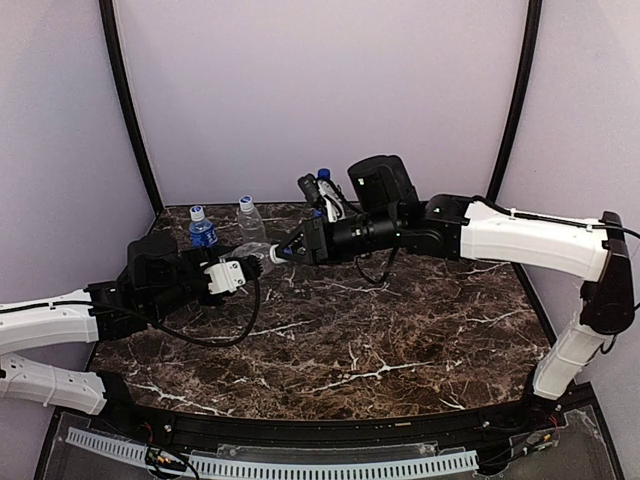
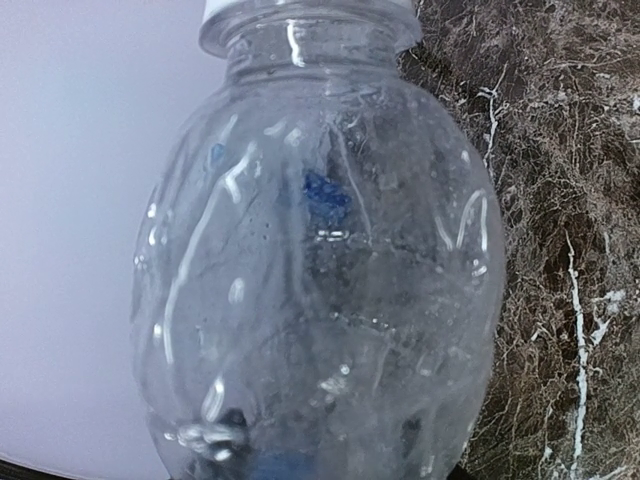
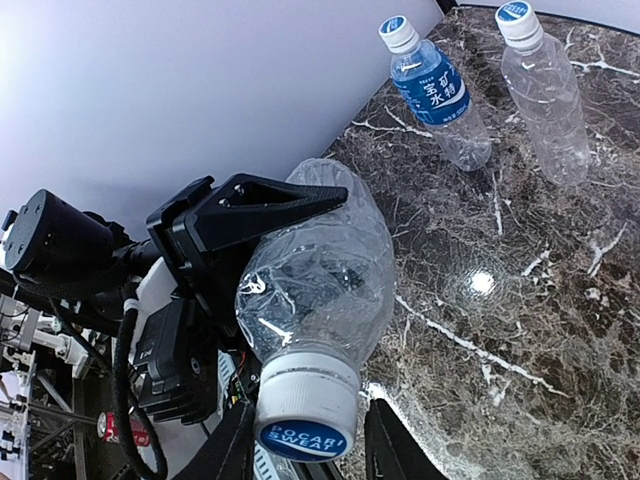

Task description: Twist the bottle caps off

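Mid-frame overhead, we note left jaws clamped on the unlabelled bottle (image 3: 320, 270), lying level above the desk (image 1: 400, 340); its cap (image 3: 305, 415) points straight between the right jaws, parted and empty.

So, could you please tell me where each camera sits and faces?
Top external: above and behind, looking down on the table; left arm and right arm meet at the held bottle.
Left wrist: looks along that bottle towards its cap; own fingers unclear.
Right wrist: faces the cap end-on, own fingers flanking it.
All three share the bottle.
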You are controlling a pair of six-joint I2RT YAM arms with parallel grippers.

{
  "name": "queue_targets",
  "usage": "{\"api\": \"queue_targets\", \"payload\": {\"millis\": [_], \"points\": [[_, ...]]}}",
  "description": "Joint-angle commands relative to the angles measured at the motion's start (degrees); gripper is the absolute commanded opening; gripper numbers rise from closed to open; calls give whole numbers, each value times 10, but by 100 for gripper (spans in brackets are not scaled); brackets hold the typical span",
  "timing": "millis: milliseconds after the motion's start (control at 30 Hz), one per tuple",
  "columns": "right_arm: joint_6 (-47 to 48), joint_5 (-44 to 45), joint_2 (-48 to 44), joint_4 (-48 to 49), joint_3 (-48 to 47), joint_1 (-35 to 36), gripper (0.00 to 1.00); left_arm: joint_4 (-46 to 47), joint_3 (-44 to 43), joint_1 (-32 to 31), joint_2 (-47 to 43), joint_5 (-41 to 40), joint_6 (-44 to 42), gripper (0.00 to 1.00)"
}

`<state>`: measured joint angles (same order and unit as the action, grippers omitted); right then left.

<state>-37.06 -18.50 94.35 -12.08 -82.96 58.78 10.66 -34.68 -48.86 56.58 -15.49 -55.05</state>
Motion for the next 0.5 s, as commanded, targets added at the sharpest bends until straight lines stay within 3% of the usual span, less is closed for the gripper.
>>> {"api": "queue_targets", "payload": {"millis": [0,100,233,267,367,467], "points": [[1,-16,15,20,-19,4,34,12,8,-1,-2,3,3,41],[3,-23,17,18,-19,3,25,8,5,-2,-1,1,6,41],[41,-32,6,17,-16,2,0,-11,3,-2,-4,22,34,41],[71,-45,2,15,-17,1,0,-41,-4,-2,-8,37,44,41],[213,-81,-16,-15,-21,16,0,-141,-27,-1,-16,174,106,37],[424,-64,-31,-83,-13,63,0,-252,-48,-2,-19,326,147,34]]}}
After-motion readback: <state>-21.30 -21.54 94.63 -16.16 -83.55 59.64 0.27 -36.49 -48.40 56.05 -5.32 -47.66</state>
